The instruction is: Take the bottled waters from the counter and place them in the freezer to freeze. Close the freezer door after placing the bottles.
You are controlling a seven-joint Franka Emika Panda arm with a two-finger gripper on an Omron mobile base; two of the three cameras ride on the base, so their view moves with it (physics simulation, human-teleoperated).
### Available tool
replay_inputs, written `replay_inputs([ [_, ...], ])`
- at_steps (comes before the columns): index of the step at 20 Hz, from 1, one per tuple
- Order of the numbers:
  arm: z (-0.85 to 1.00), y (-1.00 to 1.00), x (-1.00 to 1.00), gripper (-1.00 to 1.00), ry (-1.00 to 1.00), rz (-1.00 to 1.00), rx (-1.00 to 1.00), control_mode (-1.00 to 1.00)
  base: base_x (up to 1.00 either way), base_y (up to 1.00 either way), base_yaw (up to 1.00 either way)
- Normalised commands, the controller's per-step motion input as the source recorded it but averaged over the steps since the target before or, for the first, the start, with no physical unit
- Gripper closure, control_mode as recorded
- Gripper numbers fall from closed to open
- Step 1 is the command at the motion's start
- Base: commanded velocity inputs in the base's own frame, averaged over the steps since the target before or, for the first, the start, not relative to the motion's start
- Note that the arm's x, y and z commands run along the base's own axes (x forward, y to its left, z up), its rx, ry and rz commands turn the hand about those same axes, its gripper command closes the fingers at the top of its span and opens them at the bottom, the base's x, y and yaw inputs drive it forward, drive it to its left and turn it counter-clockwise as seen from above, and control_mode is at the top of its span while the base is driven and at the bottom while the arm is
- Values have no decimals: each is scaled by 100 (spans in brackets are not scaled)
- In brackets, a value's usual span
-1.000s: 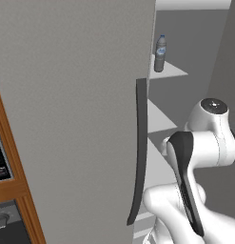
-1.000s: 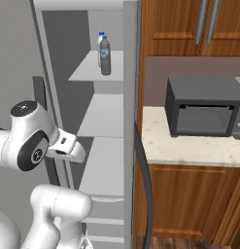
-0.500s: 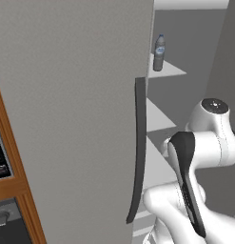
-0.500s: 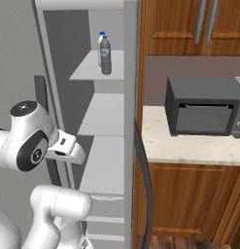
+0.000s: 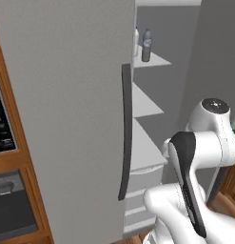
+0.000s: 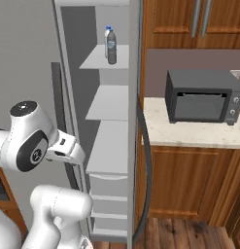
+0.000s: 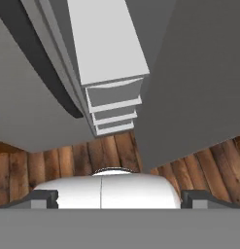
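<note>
The freezer door stands swung wide, its long dark handle facing the right base camera. Behind it the freezer is open, pale shelves stacked down to the drawers. Both bottled waters stand together near the front edge of the top shelf, touching or nearly so. The tabletop beside the fridge carries a dark microwave. With the bottles stowed, closing looks like the step in hand. The claw is spread and empty, aimed floorward; next it must get behind the door and push.
</note>
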Motion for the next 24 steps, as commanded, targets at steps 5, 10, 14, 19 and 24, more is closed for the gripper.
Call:
replay_inputs([
  [5, 0, 0, 0, -100, 0, 0, 0, 100, -64, -1, 7],
  [10, 0, 0, 0, -100, 0, 0, 0, 100, -62, 0, 8],
  [14, 0, 0, 0, -100, 0, 0, 0, 100, -52, -2, 8],
  [19, 0, 0, 0, -100, 0, 0, 0, 100, -3, -49, 7],
  [24, 0, 0, 0, -100, 0, 0, 0, 100, -5, -68, 10],
])
